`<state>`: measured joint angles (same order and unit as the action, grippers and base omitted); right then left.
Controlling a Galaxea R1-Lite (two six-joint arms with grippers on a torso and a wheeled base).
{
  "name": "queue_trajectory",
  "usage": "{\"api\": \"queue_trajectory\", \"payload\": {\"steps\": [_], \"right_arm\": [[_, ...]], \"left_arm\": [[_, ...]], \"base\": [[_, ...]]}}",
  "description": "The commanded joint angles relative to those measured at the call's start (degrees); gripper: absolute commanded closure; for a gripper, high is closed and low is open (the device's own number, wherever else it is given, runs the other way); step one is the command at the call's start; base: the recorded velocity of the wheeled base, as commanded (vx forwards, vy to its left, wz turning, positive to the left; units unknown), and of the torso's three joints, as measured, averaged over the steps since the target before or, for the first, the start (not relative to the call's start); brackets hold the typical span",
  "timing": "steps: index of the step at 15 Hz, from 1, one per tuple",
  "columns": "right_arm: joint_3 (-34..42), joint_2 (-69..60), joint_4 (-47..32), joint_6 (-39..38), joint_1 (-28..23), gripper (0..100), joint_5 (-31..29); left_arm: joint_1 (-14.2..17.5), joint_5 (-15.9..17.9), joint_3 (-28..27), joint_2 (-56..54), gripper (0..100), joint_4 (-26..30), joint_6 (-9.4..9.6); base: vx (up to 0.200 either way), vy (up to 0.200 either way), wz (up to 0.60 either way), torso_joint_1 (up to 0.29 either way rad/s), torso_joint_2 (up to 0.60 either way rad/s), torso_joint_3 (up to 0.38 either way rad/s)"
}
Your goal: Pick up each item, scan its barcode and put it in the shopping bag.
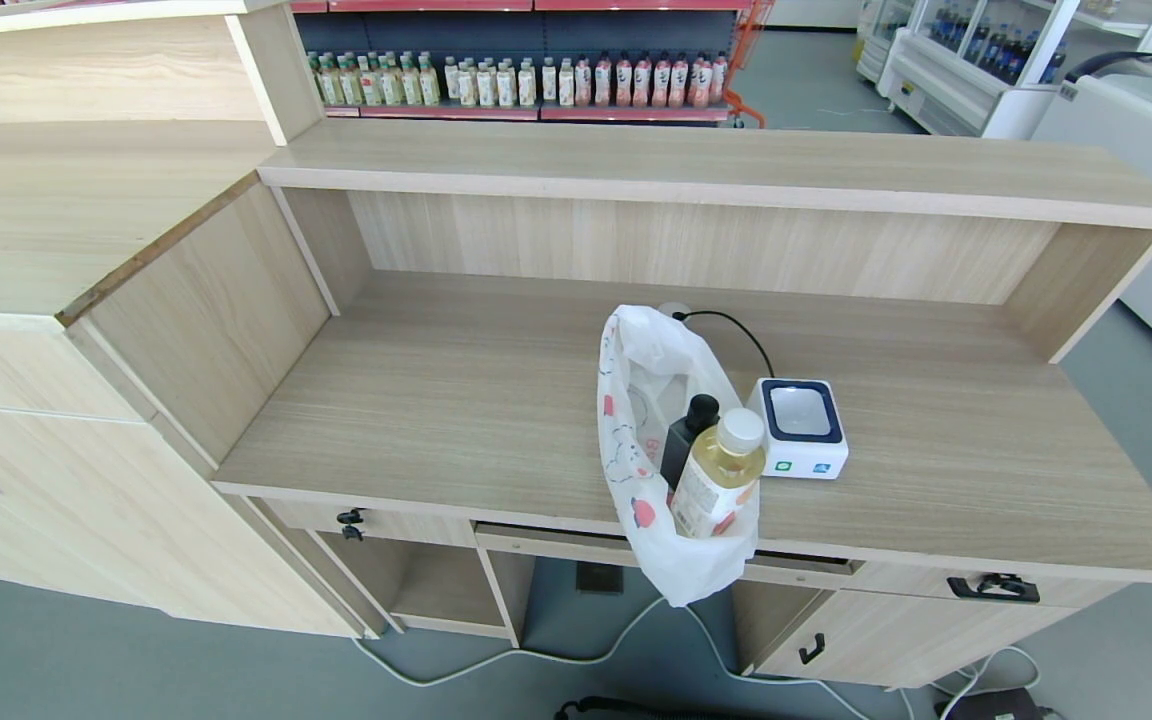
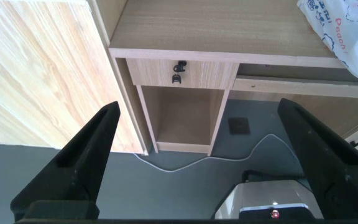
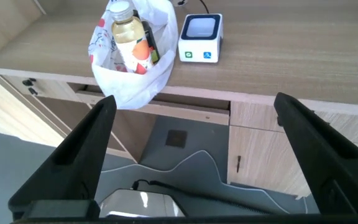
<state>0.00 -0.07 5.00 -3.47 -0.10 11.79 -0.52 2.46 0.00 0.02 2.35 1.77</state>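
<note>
We are holding both grippers in front of the surface and above its height, each with its jaws spread wide and nothing between them. The left gripper is facing an open cubby under the surface. The shopping bag is sitting farther to our right, overhanging the front edge of the surface. The right gripper is hanging well short of the bag. A pale drink bottle and a black bottle are standing inside the bag. The scanner is sitting just beside it.
</note>
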Motion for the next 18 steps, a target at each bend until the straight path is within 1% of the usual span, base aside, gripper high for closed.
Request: {"api": "queue_trajectory", "payload": {"steps": [1,4,6,18], "right_arm": [[0.0,0.07,0.01,-0.04,0.01,0,0.08],[0.0,0.07,0.1,-0.92,0.01,0,-0.19],[0.0,0.07,0.1,-3.29,0.01,0,-0.27],[0.0,0.07,0.1,-3.47,0.01,0,-0.45]], "left_arm": [[0.0,0.0,0.0,-0.02,0,0.02,-0.01],[0.0,0.0,0.0,-0.02,0,0.02,-0.01],[0.0,0.0,0.0,-0.02,0,0.02,-0.01],[0.0,0.0,0.0,-0.02,0,0.02,-0.01]], "base": [[0.0,0.0,0.0,0.0,0.0,0.0],[0.0,0.0,0.0,0.0,0.0,0.0],[0.0,0.0,0.0,0.0,0.0,0.0],[0.0,0.0,0.0,0.0,0.0,0.0]]}}
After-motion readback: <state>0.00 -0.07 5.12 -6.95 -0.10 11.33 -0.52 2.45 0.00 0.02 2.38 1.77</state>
